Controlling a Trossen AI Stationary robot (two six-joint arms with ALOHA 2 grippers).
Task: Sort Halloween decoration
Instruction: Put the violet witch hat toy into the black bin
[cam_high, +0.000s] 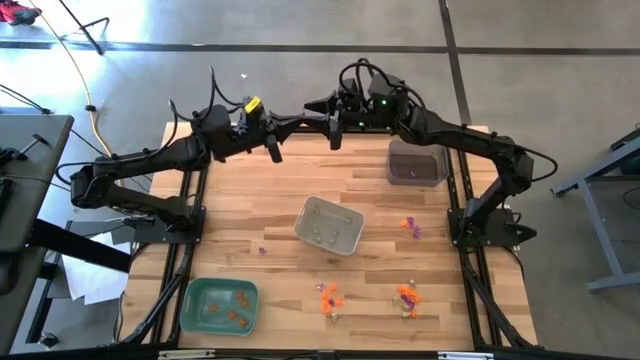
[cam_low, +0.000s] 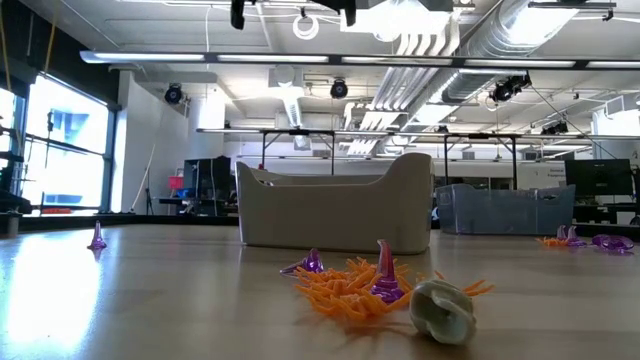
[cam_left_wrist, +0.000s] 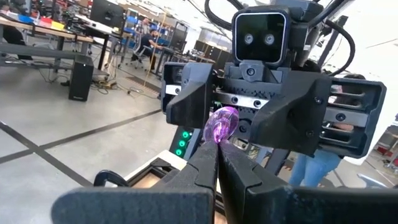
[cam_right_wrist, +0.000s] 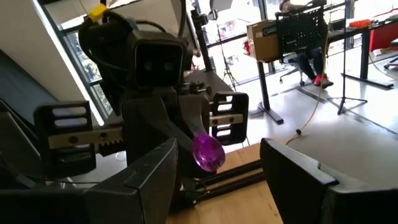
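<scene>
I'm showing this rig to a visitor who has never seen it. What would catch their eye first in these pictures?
First, the two arms meeting in mid-air above the table's far edge: the left gripper is shut on a glossy purple trinket, presented between the open fingers of the right gripper. Next, the wooden table dotted with orange and purple trinkets, a beige tray at its centre, a green tray at the near left and a grey tray at the far right.

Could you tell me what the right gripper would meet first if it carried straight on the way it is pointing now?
Most likely the small glossy purple trinket pinched in the left gripper, which faces it head-on. The right gripper has its jaws open around that line; the depth between them is unclear.
</scene>
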